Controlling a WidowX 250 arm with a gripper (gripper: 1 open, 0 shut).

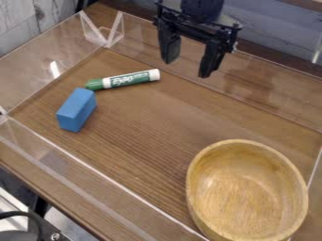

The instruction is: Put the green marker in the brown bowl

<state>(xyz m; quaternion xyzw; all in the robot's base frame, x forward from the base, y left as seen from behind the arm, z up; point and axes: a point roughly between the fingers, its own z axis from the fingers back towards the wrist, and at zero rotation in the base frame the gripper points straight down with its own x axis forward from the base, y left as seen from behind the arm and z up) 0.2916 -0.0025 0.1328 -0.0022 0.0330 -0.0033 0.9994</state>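
Observation:
The green marker (123,81) lies flat on the wooden table, white barrel with green cap and green print, angled slightly up toward the right. My gripper (189,58) hangs above the table behind and to the right of the marker's barrel end, pointing down, its two dark fingers spread apart with nothing between them. The brown bowl (248,188) sits at the front right, wide, shallow and empty, well away from both marker and gripper.
A blue rectangular block (75,109) rests to the left of and in front of the marker. Clear acrylic walls (98,33) ring the table, with a low transparent edge along the front left.

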